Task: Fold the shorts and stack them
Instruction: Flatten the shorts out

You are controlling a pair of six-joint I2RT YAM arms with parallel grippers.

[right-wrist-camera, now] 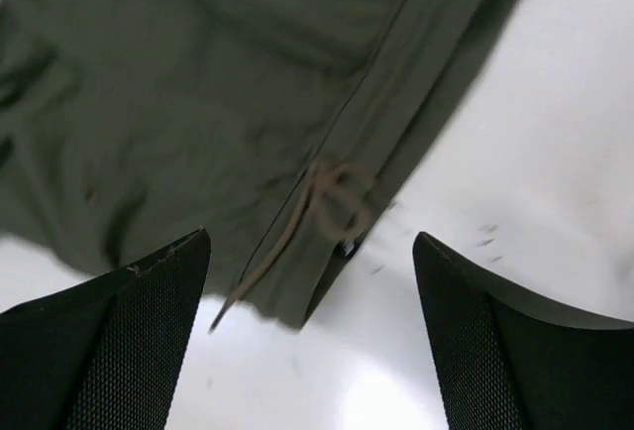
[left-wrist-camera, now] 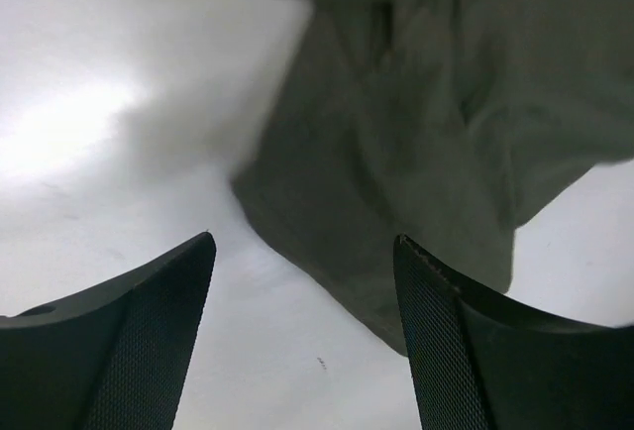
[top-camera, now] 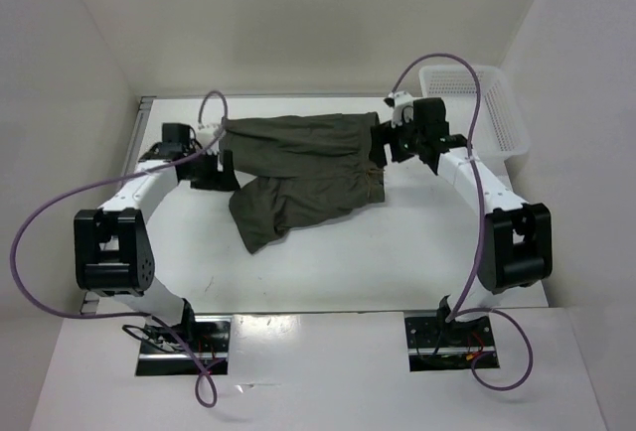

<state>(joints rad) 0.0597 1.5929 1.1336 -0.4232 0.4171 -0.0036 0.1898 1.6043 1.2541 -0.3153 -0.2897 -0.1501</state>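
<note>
The dark olive shorts [top-camera: 303, 168] lie spread at the back middle of the white table, waistband to the right, one leg trailing toward the front left. My left gripper [top-camera: 219, 161] is at the shorts' left edge, open and empty. In the left wrist view it [left-wrist-camera: 302, 237] hovers above the table with a leg hem [left-wrist-camera: 396, 182] just ahead. My right gripper [top-camera: 384, 145] is at the waistband end, open and empty. In the right wrist view it [right-wrist-camera: 312, 234] is over the waistband corner [right-wrist-camera: 396, 103] and its tan drawstring [right-wrist-camera: 332, 197].
A white plastic basket [top-camera: 497, 113] stands at the back right, beside the right arm. White walls close in the table [top-camera: 397, 262] at the back and both sides. Purple cables loop from both arms.
</note>
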